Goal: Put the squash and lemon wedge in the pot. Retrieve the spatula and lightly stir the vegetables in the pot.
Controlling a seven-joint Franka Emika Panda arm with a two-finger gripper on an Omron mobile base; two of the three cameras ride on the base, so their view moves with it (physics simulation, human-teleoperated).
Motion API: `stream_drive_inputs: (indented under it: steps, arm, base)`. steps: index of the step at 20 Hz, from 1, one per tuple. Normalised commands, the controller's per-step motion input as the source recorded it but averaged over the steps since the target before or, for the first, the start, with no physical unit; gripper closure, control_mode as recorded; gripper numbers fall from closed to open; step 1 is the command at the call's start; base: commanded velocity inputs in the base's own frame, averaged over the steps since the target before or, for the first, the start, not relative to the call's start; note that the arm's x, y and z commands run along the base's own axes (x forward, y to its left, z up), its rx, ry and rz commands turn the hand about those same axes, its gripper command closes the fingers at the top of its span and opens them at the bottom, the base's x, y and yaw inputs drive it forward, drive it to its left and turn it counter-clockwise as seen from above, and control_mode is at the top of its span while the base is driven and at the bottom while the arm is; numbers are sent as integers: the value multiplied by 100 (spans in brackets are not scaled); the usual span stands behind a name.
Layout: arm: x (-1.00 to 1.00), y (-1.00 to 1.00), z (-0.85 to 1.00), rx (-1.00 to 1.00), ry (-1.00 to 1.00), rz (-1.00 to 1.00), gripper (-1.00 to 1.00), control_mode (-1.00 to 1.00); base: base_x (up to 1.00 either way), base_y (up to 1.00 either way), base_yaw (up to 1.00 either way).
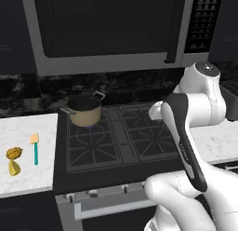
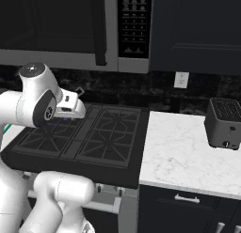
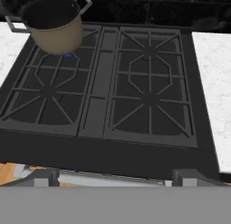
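Note:
The tan pot (image 1: 85, 110) with its dark inside stands on the back left burner of the stove (image 1: 121, 137); the hand view has the pot (image 3: 53, 25) at its top left. On the white counter left of the stove lie the lumpy golden-brown squash (image 1: 14, 152), the bright yellow lemon wedge (image 1: 14, 168) just in front of it, and the teal-handled spatula (image 1: 35, 148) to their right. My gripper (image 3: 115, 180) hovers over the stove's front middle, far from all of them. It is open, its fingertips (image 3: 43, 178) wide apart with nothing between them.
A microwave (image 1: 107, 30) hangs over the stove. A dark toaster (image 2: 225, 123) stands on the white counter (image 2: 188, 152) to the right. My own arm (image 1: 186, 141) blocks much of the stove's right side in the left base view.

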Motion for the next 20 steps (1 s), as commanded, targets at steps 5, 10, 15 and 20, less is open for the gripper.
stream_drive_inputs:
  steps: [5,10,15,20]
  arm:
    - [0,85,15,1,0,0,-100,-100]
    - [3,29,23,0,0,0,-100,-100]
    - [0,38,5,0,-1,0,-100,-100]
    - [0,49,0,1,0,0,-100,-100]
  base:
    - [0,0,0]
    - [0,0,0]
    - [0,0,0]
    - [0,0,0]
